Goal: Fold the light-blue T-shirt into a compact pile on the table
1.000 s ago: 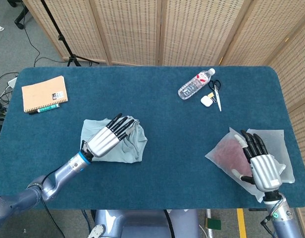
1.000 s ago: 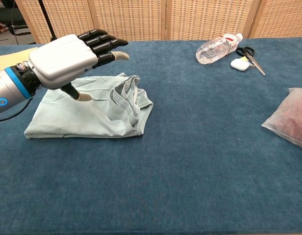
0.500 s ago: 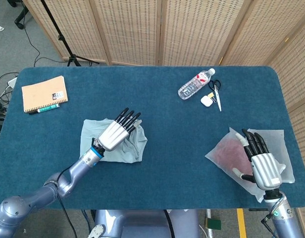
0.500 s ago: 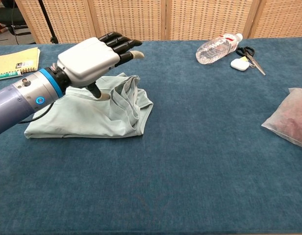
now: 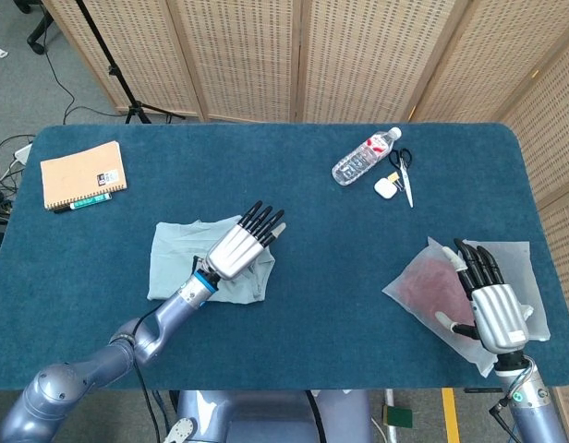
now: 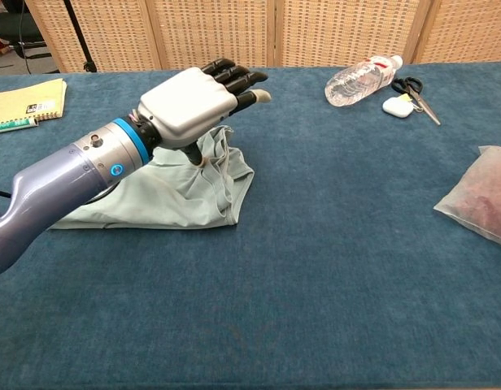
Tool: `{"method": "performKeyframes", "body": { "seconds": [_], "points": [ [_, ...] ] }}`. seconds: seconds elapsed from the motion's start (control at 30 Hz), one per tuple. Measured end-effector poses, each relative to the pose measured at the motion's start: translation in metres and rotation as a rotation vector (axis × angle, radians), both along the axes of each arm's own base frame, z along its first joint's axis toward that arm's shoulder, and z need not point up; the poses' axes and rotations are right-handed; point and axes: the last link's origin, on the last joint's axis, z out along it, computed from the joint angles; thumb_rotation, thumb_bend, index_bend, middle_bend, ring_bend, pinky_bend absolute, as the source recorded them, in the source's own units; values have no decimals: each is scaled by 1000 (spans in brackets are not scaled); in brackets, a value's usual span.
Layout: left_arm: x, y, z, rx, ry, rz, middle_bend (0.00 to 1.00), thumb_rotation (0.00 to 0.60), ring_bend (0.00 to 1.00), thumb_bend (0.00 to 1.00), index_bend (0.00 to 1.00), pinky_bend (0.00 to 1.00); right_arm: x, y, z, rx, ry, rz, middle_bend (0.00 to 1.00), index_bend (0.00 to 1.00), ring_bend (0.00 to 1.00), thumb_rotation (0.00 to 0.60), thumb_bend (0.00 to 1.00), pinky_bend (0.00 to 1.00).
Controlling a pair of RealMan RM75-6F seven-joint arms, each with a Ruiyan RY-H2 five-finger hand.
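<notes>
Translucent plastic forms the bag at four o'clock on the table; something dark red is seen inside it. The right hand is held above that bag, fingers spread, holding nothing, and is shown only in the head view. The light-blue T-shirt is piled at eight o'clock on the table. The left hand is held above its right edge, fingers straight, nothing gripped; since a second ago it has been moved toward two o'clock. A clear bottle is laid at one o'clock.
</notes>
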Motion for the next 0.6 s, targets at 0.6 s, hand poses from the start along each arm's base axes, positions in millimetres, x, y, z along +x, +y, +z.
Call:
{"method": "performKeyframes", "body": {
  "seconds": [0.6],
  "points": [
    [13,9,-27,-12,24,40,0,600,0,120,0,0,-2,-3,-1,8,0,-12,0,0,0,600,28,0]
  ]
}}
